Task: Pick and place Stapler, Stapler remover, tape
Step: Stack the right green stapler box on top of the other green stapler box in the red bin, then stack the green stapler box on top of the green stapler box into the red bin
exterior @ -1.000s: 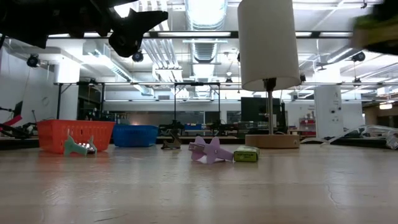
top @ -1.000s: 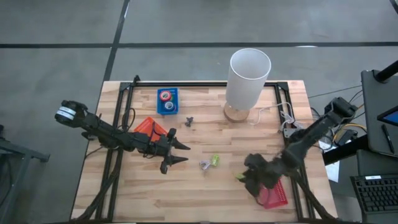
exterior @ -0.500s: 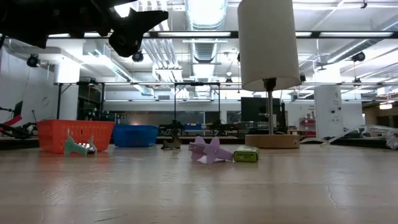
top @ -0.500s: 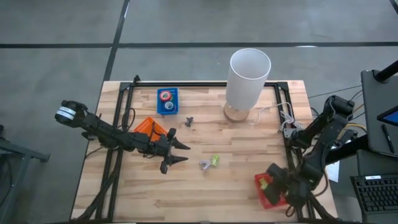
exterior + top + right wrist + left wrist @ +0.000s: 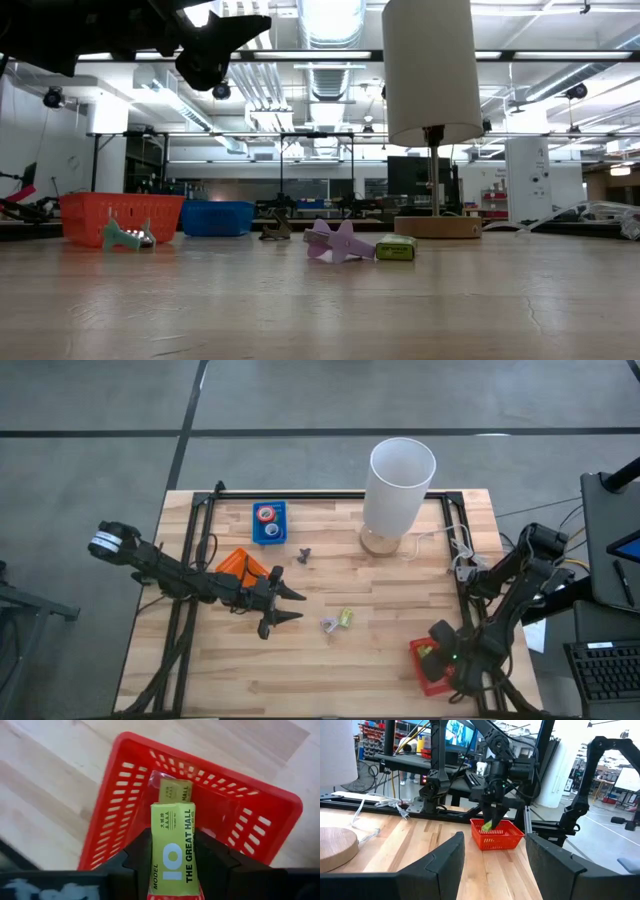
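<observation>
My right gripper [image 5: 437, 658] hangs over the red basket [image 5: 432, 682] at the table's near right corner, shut on a yellow-green boxed stapler [image 5: 173, 847]. A second such stapler [image 5: 175, 790] lies in the basket; a third [image 5: 346, 617] lies mid-table beside a purple stapler remover [image 5: 328, 625]. A dark remover [image 5: 304, 553] lies farther back. Red tape [image 5: 265, 513] and blue tape [image 5: 270, 531] sit in the blue bin [image 5: 268, 523]. My left gripper [image 5: 302, 607] is open and hovers above mid-table. My right gripper pinches the stapler by its two long sides [image 5: 159, 857], the fingers [image 5: 137, 855] coming from above and pointing down. The stapler hangs below the fingers [image 5: 487, 825], end down, over the inside of the red basket [image 5: 497, 834].
A white lamp [image 5: 400, 485] on a wooden foot stands at the far middle, its cable trailing right. An orange basket [image 5: 238, 563] sits under the left arm. A teal remover [image 5: 125, 235] lies by the orange basket [image 5: 120, 215]. Bare wood lies in the near middle.
My right gripper has carried the stapler from left of the red basket toward the table's right and near edge until it hangs over the basket. It has stayed shut on the stapler. The left arm has kept still.
</observation>
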Available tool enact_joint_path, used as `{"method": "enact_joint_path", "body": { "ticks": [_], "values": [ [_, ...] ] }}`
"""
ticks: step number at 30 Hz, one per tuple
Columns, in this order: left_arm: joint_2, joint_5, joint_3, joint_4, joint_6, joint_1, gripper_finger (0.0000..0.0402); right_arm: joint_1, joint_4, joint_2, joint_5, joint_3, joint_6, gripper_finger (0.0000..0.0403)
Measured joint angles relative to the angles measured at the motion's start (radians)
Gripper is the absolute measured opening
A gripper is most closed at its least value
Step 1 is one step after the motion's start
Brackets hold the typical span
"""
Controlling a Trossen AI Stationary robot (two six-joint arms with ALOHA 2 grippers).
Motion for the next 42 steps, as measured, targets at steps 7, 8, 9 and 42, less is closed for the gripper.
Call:
{"method": "enact_joint_path", "body": {
  "ticks": [7,8,9,42],
  "values": [
    [0.000,0.000,0.000,-0.001,-0.003,0.000,0.0213,-0.006,0.011,0.086,-0.002,0.000,0.005,0.0127],
    [0.000,0.000,0.000,-0.001,-0.003,0.000,0.0213,-0.008,0.011,0.094,-0.002,0.000,0.006,0.0125],
    [0.000,0.000,0.000,-0.001,-0.003,0.000,0.0213,-0.011,0.012,0.103,0.000,0.000,0.006,0.0123],
    [0.000,0.001,0.000,-0.009,-0.007,0.000,0.0213,-0.044,0.058,0.022,-0.096,0.003,-0.131,0.0168]
  ]
}}
